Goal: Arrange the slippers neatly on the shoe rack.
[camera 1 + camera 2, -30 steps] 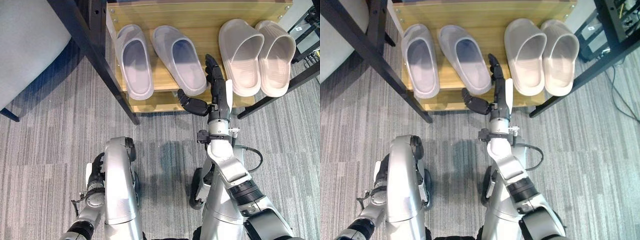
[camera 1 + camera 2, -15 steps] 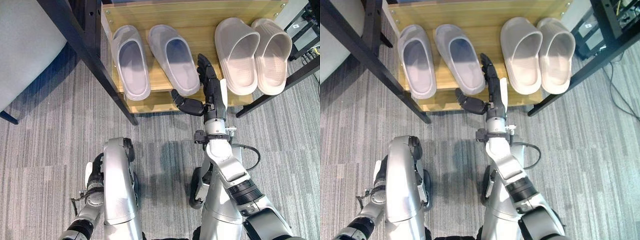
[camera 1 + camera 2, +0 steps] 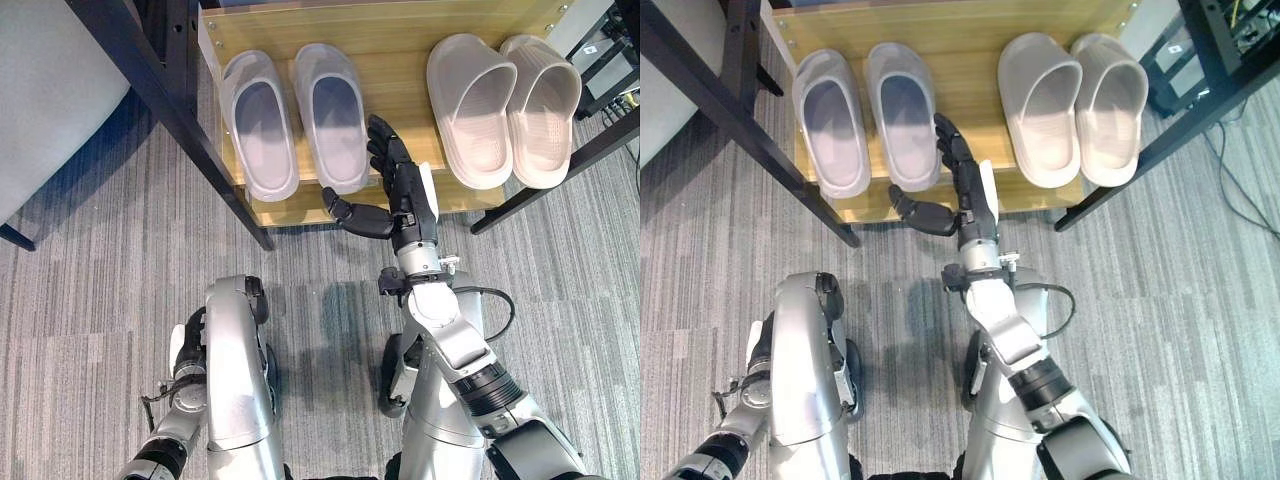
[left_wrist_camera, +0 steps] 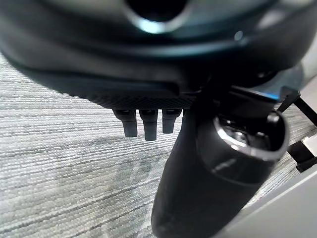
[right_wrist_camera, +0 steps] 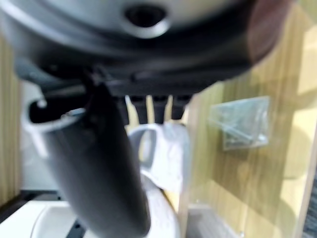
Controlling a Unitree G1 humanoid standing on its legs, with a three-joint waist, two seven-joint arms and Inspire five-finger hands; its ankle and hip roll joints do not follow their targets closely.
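Four slippers lay on the wooden shoe rack (image 3: 400, 40), toes toward its back edge, in two pairs. The grey pair sat at the rack's left end: the outer grey slipper (image 3: 258, 125) and the inner grey slipper (image 3: 333, 118), side by side and close to parallel, long axes running front to back. The beige pair (image 3: 505, 105) sat at the rack's right end, the two touching or nearly so and splayed a little apart at the heels.

The right hand (image 3: 400, 185) reached over the rack's front edge, between the pairs. Its fingers (image 3: 383, 140) were straight and relaxed, lying along the right flank of the inner grey slipper, touching it or just beside it (contact could not be settled from the head views). The thumb (image 3: 350, 215) stood out toward the rack's left end, in front of that slipper's heel. It had hold of nothing.

Key relation: the inner grey slipper lay directly left of the right hand's fingers, its long axis roughly in line with them. Judgement: any further nudge would go sideways, toward the rack's left end, and the right hand was far the nearer.

The left hand (image 4: 148, 121) hung low over the carpet, well clear of the rack, fingers short in its wrist view; I could not tell how far open it was.
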